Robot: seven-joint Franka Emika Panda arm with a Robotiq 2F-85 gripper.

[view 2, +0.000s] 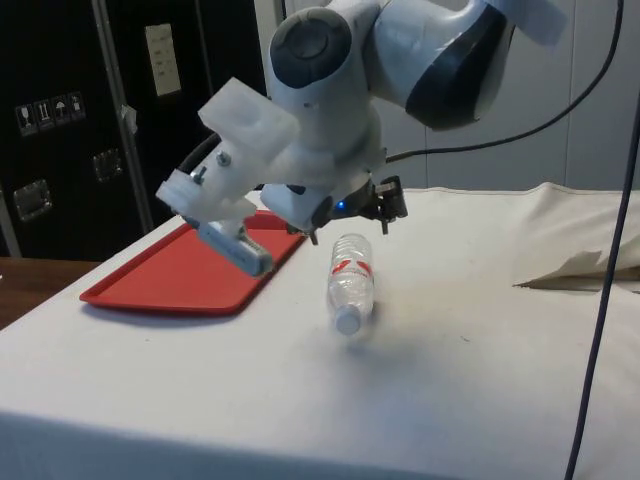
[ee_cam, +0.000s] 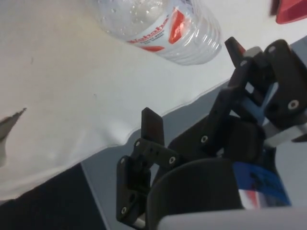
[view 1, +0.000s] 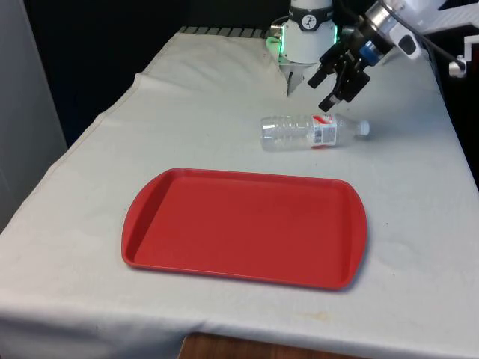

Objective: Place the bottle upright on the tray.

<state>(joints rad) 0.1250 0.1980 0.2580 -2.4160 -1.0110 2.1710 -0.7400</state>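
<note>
Lying sideways behind the tray (view 1: 247, 224), the bottle (view 1: 310, 132) points its cap front view's right, tool (view 1: 338, 84) spread.

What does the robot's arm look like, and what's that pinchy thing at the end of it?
The arm is chunky, smooth and white, with grey round caps and a dark band at its joints. Black cables hang from it. The pincer at its end is black, built from two jointed fingers pinned with small silver screws.

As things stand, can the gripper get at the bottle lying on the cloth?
Probably yes. The gripper hangs open just above and behind the bottle, which lies on its side on the white cloth, apart from the red tray. Nothing stands between them.
</note>
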